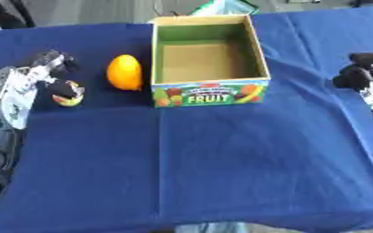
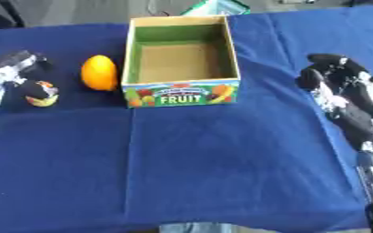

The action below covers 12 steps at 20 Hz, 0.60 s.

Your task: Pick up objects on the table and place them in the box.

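Observation:
An open cardboard box [image 1: 257, 50] with "FRUIT" on its front stands at the back centre, and its inside is bare. An orange fruit [image 1: 124, 72] lies just left of it on the cloth. Further left sits a small yellow and red fruit [image 1: 70, 99]. My left hand [image 1: 42, 68] is over it, with dark fingers [image 1: 61, 88] curled onto its top. My right hand [image 2: 329, 75] hovers at the right edge, well away from the box, its fingers relaxed and holding nothing.
A blue cloth [image 1: 221, 159] covers the whole table, with broad open cloth in front of the box. My right forearm [image 2: 365, 127] runs down the right edge. A green and white item [image 1: 221, 7] lies beyond the box at the table's far edge.

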Tool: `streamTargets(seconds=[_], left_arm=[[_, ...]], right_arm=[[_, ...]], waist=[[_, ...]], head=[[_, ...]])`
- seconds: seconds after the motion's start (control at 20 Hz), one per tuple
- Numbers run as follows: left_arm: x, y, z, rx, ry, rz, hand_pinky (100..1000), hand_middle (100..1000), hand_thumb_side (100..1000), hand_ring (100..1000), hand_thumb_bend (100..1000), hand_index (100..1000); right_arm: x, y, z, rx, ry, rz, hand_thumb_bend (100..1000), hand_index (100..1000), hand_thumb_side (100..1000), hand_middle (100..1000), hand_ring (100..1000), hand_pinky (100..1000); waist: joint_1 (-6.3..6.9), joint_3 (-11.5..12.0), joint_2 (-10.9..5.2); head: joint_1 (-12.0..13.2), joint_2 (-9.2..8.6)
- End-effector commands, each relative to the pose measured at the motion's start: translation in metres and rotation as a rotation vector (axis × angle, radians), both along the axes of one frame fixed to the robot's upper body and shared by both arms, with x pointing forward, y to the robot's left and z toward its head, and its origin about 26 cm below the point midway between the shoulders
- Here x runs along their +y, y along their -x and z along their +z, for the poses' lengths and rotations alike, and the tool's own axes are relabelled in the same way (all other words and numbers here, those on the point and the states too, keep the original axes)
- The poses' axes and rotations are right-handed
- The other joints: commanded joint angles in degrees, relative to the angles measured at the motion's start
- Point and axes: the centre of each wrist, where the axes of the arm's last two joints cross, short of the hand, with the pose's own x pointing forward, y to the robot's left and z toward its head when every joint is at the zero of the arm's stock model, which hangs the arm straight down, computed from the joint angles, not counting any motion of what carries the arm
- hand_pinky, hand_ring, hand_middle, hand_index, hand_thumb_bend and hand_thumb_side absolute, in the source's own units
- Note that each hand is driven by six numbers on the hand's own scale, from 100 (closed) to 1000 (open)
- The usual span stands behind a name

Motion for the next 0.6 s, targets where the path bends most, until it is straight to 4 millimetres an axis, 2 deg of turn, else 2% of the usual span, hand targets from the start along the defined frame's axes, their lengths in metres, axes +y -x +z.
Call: streamTargets(seconds=[0.05, 0.2, 0.6], left_arm=[[0.015, 0.003, 0.027, -0.009, -0.023, -0.015, 662, 712, 325, 659, 513, 833], [0.02, 0.005, 0.035, 0.025, -0.058, -0.039, 659, 712, 315, 658, 538, 830], [0.023, 0.006, 0.032, 0.073, -0.145, -0.015, 646, 705, 214, 644, 453, 824]], right_arm=[[-0.002, 0.0, 0.006, -0.019, 0.018, -0.001, 325, 768, 404, 593, 645, 712], [-0.003, 0.0, 0.006, -0.018, 0.018, -0.001, 325, 768, 404, 593, 645, 712], [-0.003, 0.0, 0.006, -0.017, 0.018, -0.004, 324, 768, 403, 593, 645, 712]], waist=[[-0.06, 0.0, -1.01], [0.01, 0.1, -1.06], [0.09, 0.0, -1.03]], head=[[-0.1, -0.6], [-0.2, -0.61], [-0.2, -0.68]])
